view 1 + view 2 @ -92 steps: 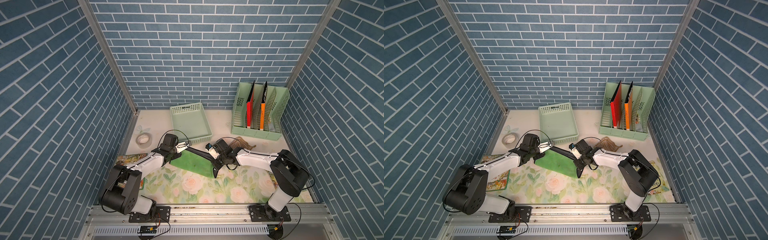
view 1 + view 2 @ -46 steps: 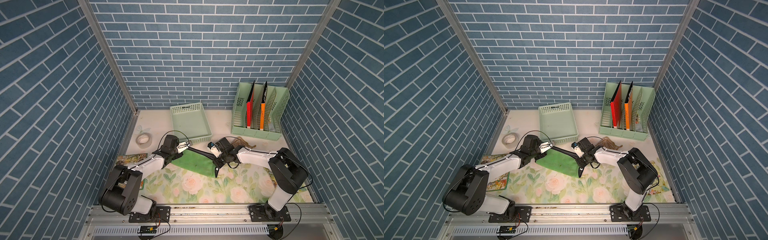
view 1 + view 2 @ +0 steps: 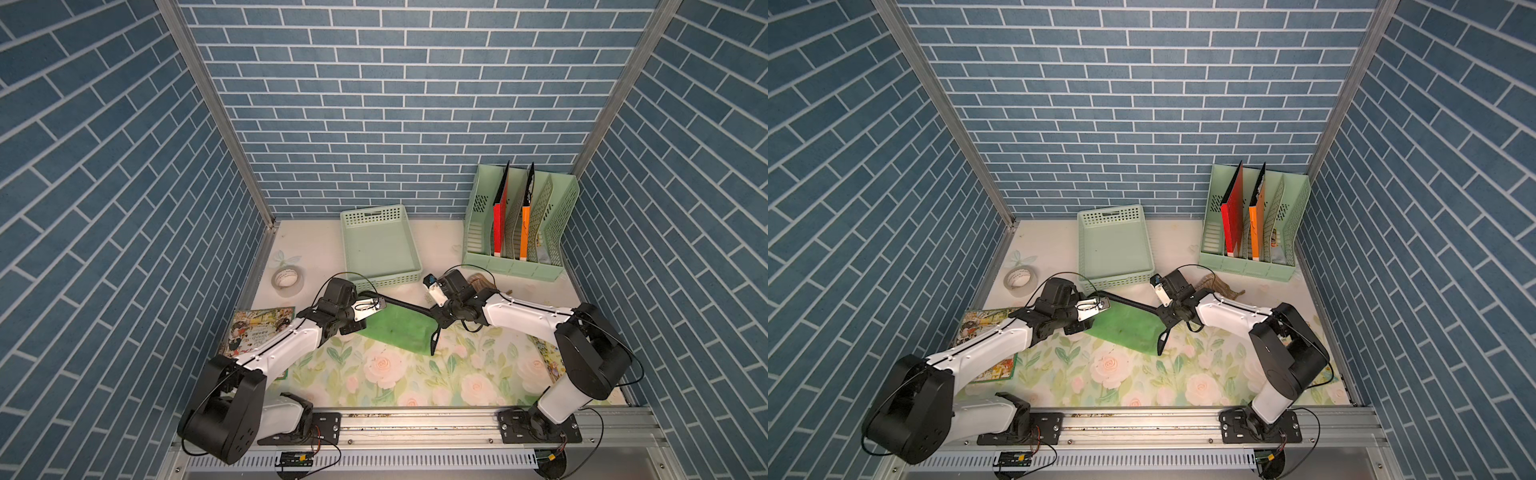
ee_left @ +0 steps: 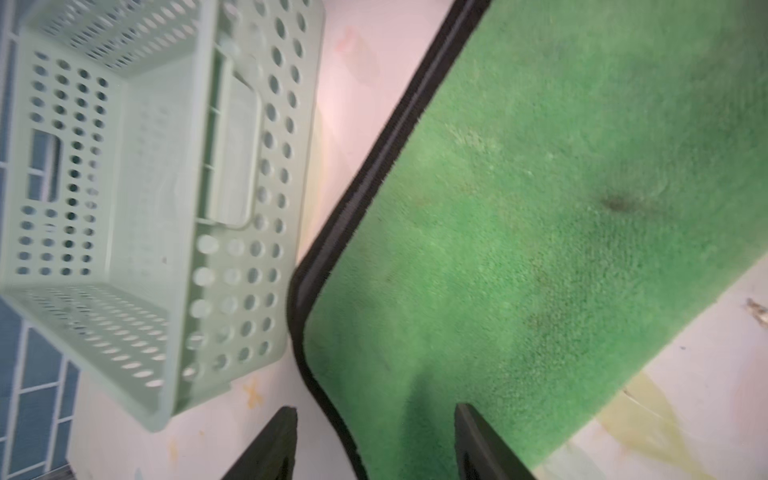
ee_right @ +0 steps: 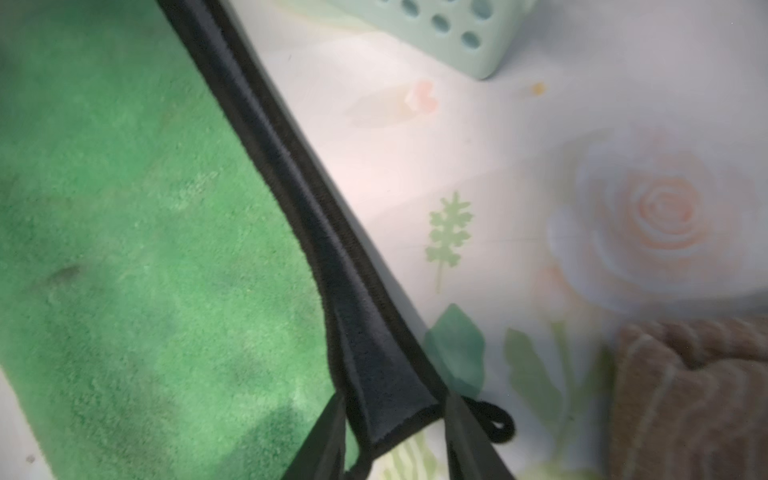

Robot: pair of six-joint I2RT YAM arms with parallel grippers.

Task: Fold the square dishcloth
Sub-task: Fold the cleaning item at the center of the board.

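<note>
Left claw (image 4: 374, 415) and right claw (image 5: 395, 411), clenched a second ago, now stand released. Green dishcloth (image 3: 395, 332) lies doubled on worktop (image 3: 374, 374) between them, hem corners under each. Fold appears laid; regrasp likely next.

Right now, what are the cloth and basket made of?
Cloth: looks like microfibre or terry, green, matte, with a short fuzzy pile and a black stitched hem. Basket: probably moulded plastic, pale green, smooth, thin rigid walls with rows of round holes.
</note>
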